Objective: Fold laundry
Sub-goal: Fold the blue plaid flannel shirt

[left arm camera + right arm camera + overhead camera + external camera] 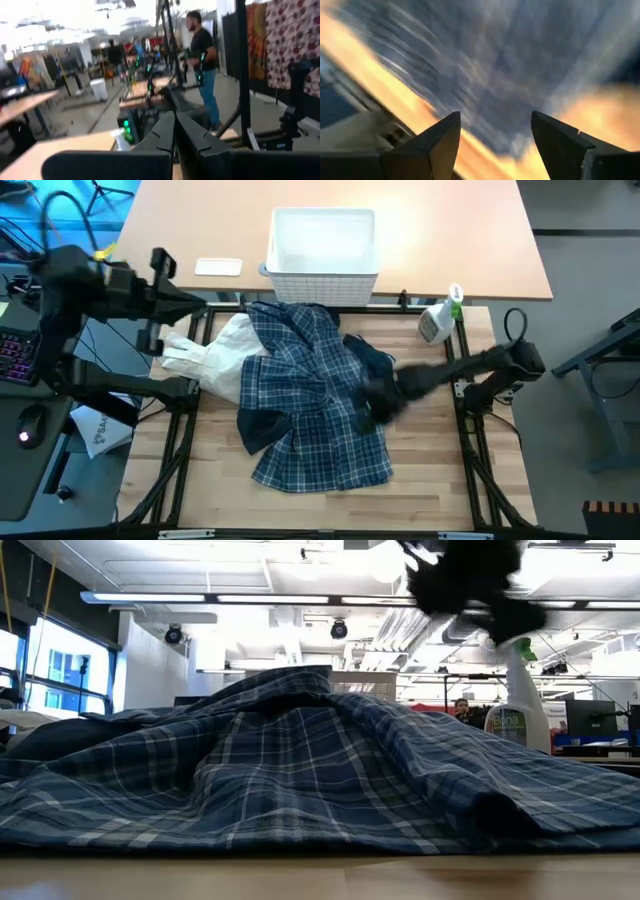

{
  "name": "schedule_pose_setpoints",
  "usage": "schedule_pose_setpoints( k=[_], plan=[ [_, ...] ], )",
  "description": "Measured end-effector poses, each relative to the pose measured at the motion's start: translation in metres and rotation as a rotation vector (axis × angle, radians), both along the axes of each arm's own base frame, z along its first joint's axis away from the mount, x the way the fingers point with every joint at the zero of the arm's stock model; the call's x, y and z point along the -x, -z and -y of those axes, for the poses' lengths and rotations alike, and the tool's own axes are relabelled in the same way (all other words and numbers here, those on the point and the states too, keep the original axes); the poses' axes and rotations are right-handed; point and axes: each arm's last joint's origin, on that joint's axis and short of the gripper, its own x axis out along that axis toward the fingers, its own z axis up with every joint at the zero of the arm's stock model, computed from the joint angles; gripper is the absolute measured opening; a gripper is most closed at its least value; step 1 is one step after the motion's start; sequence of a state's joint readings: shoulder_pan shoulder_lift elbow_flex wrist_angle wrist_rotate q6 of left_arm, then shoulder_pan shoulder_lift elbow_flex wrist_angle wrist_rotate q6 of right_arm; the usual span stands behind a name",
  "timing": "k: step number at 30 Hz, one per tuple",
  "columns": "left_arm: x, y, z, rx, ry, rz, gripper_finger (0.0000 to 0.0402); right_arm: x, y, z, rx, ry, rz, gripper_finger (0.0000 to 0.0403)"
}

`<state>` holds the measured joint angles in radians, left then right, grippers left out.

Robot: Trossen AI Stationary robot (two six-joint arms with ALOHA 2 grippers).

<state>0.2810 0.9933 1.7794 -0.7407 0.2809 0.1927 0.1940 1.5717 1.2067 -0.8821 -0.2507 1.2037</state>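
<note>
A blue-and-white plaid shirt (310, 395) is spread out, rumpled and unfolded, across the middle of the wooden worktop (430, 480). A navy garment (375, 360) is seen partly under its right edge, and a cream-white garment (215, 355) is bunched at its left.

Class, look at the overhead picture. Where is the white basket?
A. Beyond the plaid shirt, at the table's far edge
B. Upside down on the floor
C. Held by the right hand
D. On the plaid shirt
A: the basket stands behind the plaid shirt, by the table's far edge.
</note>
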Motion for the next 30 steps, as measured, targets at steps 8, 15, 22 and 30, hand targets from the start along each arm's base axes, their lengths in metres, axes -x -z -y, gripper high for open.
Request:
schedule_pose_setpoints(
  k=[8,15,22,30],
  plan=[
    [-0.035,0.018,-0.010,0.037,-0.009,-0.110,0.0000,0.042,0.087,-0.064,-0.189,0.228,-0.018,0.0198],
    [-0.064,0.027,-0.019,0.032,-0.008,-0.178,0.0000,0.064,0.115,-0.069,-0.086,0.396,0.005,0.0117],
    [-0.082,0.034,-0.024,0.036,-0.007,-0.222,0.0000,0.064,0.110,-0.087,-0.101,0.225,-0.080,0.0008],
    [-0.083,0.042,-0.027,0.033,-0.050,-0.298,0.0000,0.075,0.061,-0.148,-0.379,0.080,-0.341,0.0005]
  ],
)
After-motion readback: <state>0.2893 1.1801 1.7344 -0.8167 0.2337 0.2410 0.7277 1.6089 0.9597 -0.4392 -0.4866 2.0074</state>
